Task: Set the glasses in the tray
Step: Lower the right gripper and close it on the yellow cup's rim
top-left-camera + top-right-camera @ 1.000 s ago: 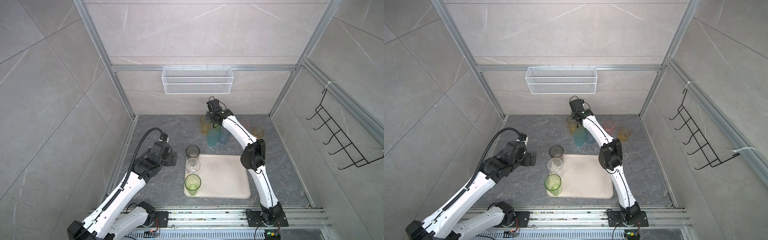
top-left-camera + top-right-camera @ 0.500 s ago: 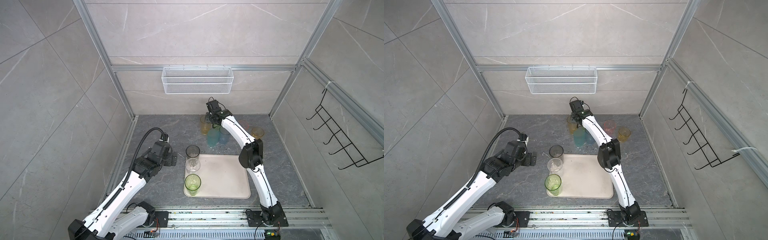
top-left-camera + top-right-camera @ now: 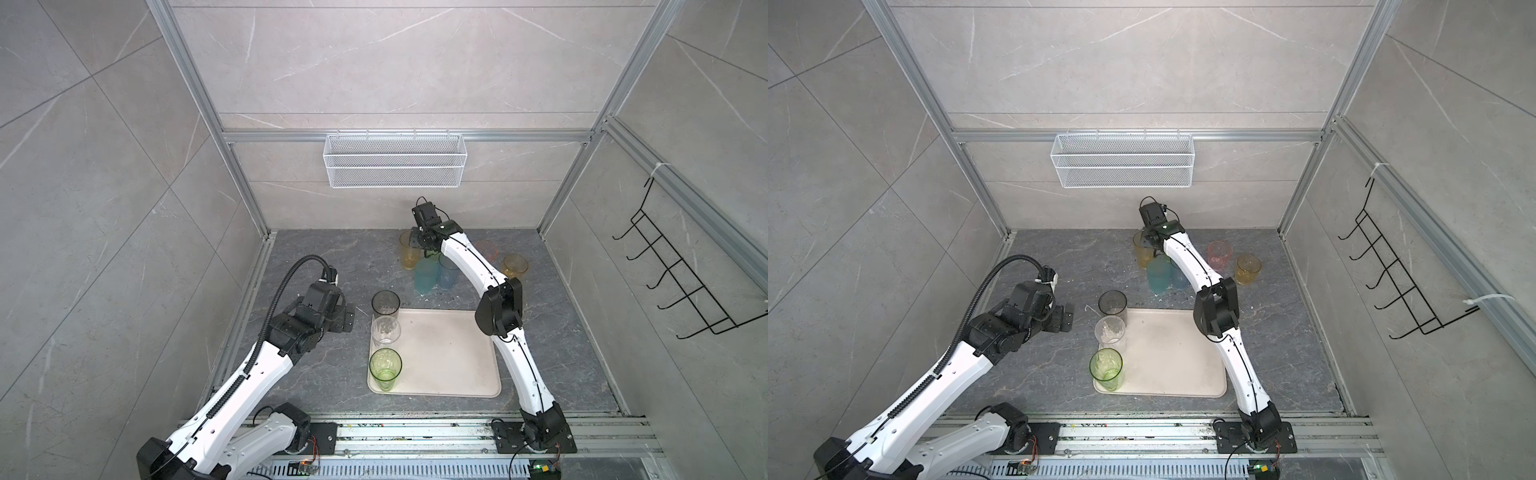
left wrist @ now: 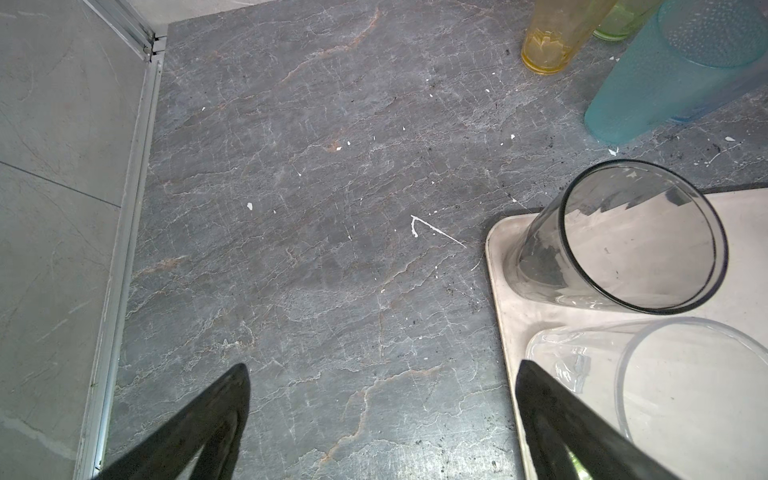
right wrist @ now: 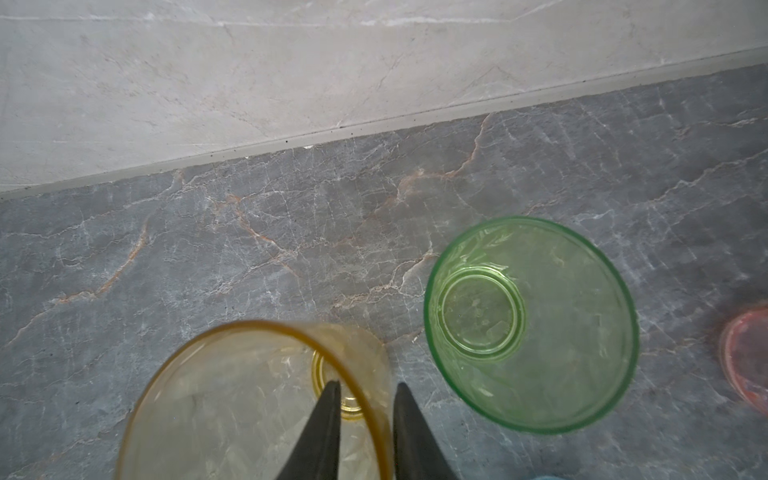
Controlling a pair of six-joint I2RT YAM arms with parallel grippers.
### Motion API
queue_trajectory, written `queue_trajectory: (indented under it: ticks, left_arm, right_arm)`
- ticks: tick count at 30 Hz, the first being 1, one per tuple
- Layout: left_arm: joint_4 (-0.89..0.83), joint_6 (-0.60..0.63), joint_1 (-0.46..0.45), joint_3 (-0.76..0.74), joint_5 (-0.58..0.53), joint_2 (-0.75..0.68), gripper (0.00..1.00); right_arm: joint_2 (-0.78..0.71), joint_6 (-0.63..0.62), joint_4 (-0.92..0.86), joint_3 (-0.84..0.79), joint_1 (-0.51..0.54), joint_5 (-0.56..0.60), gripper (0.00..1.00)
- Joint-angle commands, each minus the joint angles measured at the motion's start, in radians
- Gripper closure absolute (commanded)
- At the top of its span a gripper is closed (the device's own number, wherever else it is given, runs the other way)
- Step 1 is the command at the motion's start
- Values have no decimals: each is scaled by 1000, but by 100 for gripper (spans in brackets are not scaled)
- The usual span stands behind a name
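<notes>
The dark marbled tabletop, enclosed by pale tiled walls, carried the tray near its front edge, with a grey glass, clear glass and green glass upright along the tray's left rim. The teal glass, blue glass and pink glass stood off the tray toward the far edge. The left gripper hung spread and empty beside the tray's far-left corner; the right gripper straddled the amber glass at its wall, jaws narrowed, firm pinch unconfirmed.

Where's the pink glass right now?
In a top view the pink glass stands on the grey floor at the back right, off the tray, just left of the short amber glass.
</notes>
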Motion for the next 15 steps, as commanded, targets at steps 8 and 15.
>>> queue_trajectory:
  ticks: [8, 15]
  left_arm:
    - [19, 22, 4, 1, 8, 1, 1]
    - [18, 21, 3, 2, 14, 7, 1]
  right_arm:
    - [13, 4, -32, 57, -3, -17, 87]
    - [52, -18, -88, 164, -5, -67, 100]
